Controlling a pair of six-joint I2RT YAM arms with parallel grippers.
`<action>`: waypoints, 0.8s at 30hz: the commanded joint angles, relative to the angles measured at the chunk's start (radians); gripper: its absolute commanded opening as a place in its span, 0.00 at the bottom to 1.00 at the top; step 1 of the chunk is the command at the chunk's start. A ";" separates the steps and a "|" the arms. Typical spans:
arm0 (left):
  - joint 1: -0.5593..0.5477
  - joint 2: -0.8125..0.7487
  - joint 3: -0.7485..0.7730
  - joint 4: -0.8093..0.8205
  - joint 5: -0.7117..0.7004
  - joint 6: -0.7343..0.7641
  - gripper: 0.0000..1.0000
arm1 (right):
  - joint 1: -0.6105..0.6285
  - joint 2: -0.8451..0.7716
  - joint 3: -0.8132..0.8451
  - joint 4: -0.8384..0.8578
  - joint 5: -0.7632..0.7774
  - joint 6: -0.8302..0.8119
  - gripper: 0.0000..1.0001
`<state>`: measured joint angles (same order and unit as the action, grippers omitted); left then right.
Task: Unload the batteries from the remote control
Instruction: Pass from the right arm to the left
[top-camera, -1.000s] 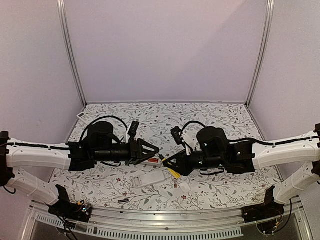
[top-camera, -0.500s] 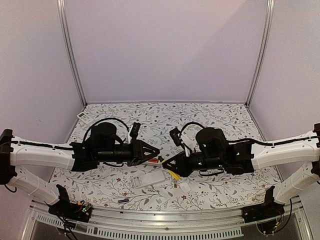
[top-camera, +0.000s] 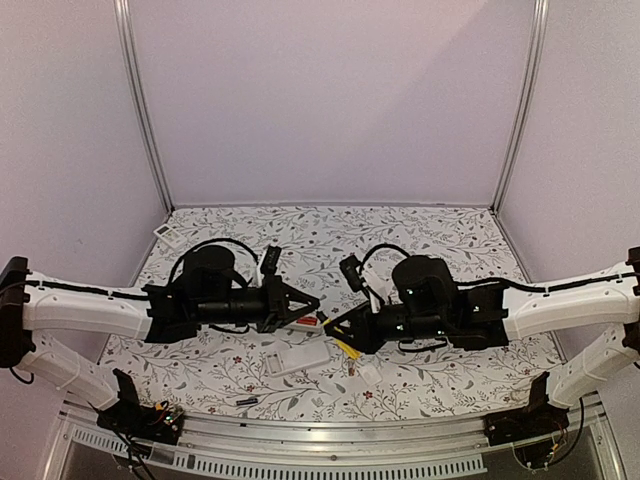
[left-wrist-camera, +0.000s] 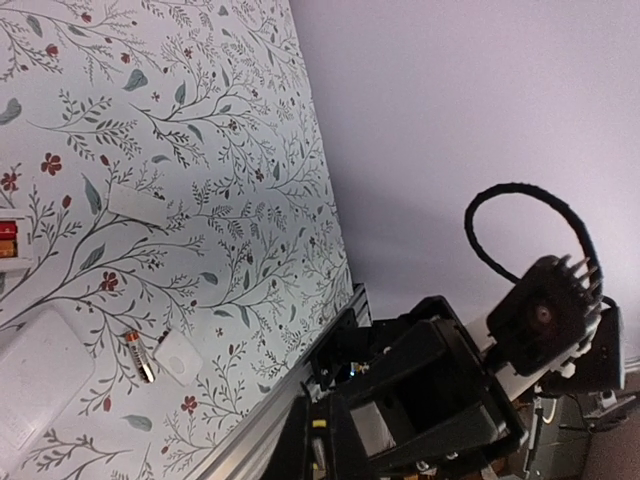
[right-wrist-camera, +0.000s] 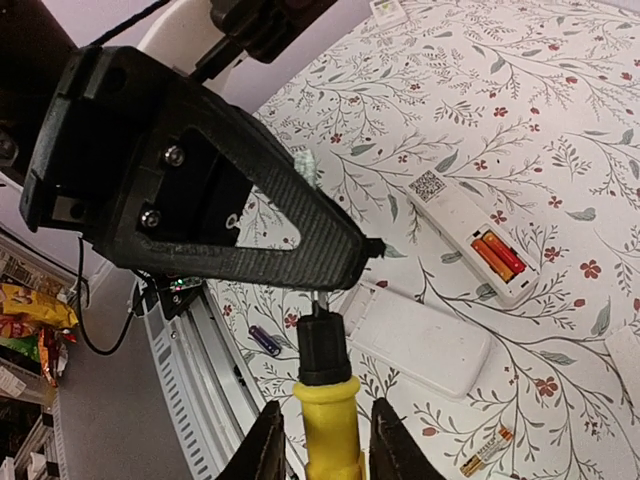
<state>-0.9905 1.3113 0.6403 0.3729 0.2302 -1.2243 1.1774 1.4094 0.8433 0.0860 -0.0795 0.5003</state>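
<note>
Looking down from the top view: left tool (top-camera: 316, 299) pinched shut to a point, holding the screwdriver's shaft, near the open remote (top-camera: 306, 322); right tool (top-camera: 334, 326) has opened around the yellow screwdriver (top-camera: 346, 347). Left wrist view: own jaws at the bottom edge; one loose battery (left-wrist-camera: 140, 356) lies on the tabletop (left-wrist-camera: 200, 150) just beside a white cover plate (left-wrist-camera: 178, 357). Right wrist view: two batteries (right-wrist-camera: 497, 252), orange and red, sit in the remote's compartment; a dark blue battery (right-wrist-camera: 262, 340) lies near the tabletop's edge.
</note>
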 joint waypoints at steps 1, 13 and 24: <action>-0.009 -0.053 -0.031 0.098 -0.062 -0.010 0.00 | 0.010 -0.068 -0.034 0.065 0.063 0.055 0.46; -0.009 -0.208 -0.125 0.332 -0.077 0.060 0.00 | 0.007 -0.254 -0.228 0.431 0.200 0.388 0.91; -0.016 -0.290 -0.199 0.489 -0.135 0.117 0.00 | 0.017 -0.145 -0.118 0.508 0.022 0.393 0.73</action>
<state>-0.9913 1.0588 0.4850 0.7570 0.1371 -1.1465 1.1839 1.2163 0.6727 0.5407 0.0238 0.8883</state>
